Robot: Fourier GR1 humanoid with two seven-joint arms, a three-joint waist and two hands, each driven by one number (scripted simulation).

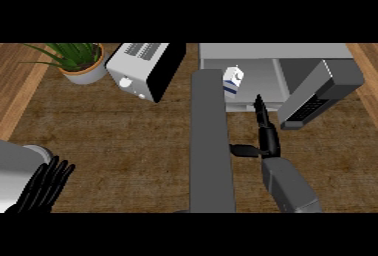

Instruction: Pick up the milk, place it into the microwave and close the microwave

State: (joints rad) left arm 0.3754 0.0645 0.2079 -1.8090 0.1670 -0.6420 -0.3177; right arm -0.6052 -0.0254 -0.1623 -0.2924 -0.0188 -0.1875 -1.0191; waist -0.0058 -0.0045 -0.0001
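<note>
At about eight o'clock in the head view, the left hand (46, 184) rested low by the edge, its black fingers straight and together, holding nothing. Up at eleven o'clock a potted plant (80, 61) stood on the brown counter (125, 135), and just to its right sat a toaster, tilted, its dark side turned toward the centre.

Down the middle ran a long grey slab (212, 145), from twelve o'clock to six: the microwave door, swung wide open toward me. Just past its upper end, at about one o'clock, the milk (233, 80) stood upright inside the microwave (275, 55), a white carton with blue marks, resting on the pale floor of the cavity near its left side. The microwave control panel stood at two o'clock, to the right of the cavity, with its dark keypad showing.

The right hand (264, 131) reached up from five o'clock, fingers straight and thumb jutting left, empty. Its fingertips (258, 101) lay at the front edge of the cavity, near the milk but apart from it.
</note>
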